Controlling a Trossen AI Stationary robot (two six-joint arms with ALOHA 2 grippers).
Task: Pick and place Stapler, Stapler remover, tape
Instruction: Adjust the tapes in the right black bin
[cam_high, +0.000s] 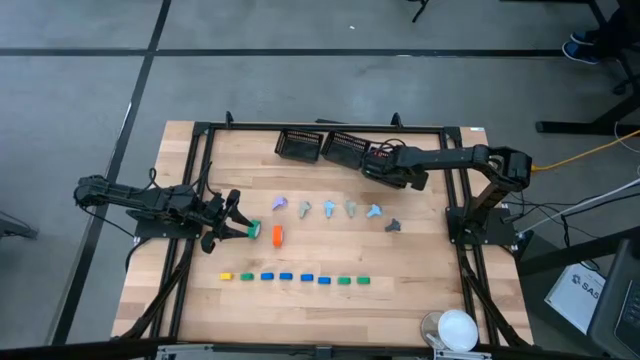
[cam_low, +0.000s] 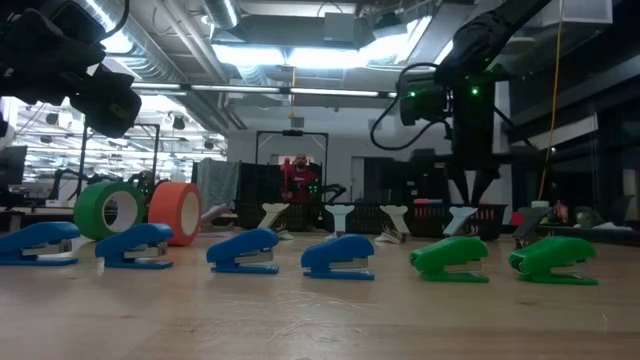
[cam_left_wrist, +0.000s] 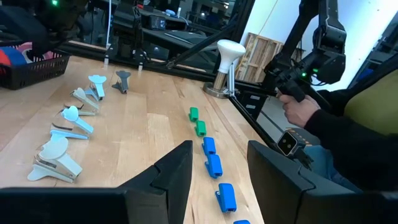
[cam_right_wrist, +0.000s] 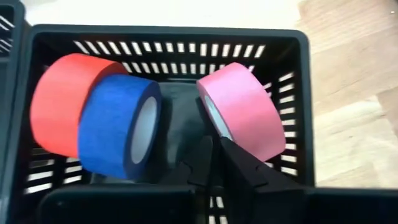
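Now, left tool (cam_high: 240, 228): fingers apart, empty, far from the basket (cam_right_wrist: 168, 28); could nudge the green tape roll (cam_high: 254, 231) rolling.
Pink tape roll (cam_right_wrist: 245, 112): upright inside the basket; may topple.
Right tool (cam_right_wrist: 208, 155): above the basket, against the pink roll; grip unclear; retreat might drag it out.

Red tape roll (cam_right_wrist: 59, 112) half hidden behind blue roll (cam_right_wrist: 118, 127), basket (cam_right_wrist: 292, 81) cut off at edge

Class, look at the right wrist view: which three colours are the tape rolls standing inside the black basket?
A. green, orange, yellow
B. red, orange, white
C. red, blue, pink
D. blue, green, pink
C: the basket holds a red roll, a blue roll and a pink roll.
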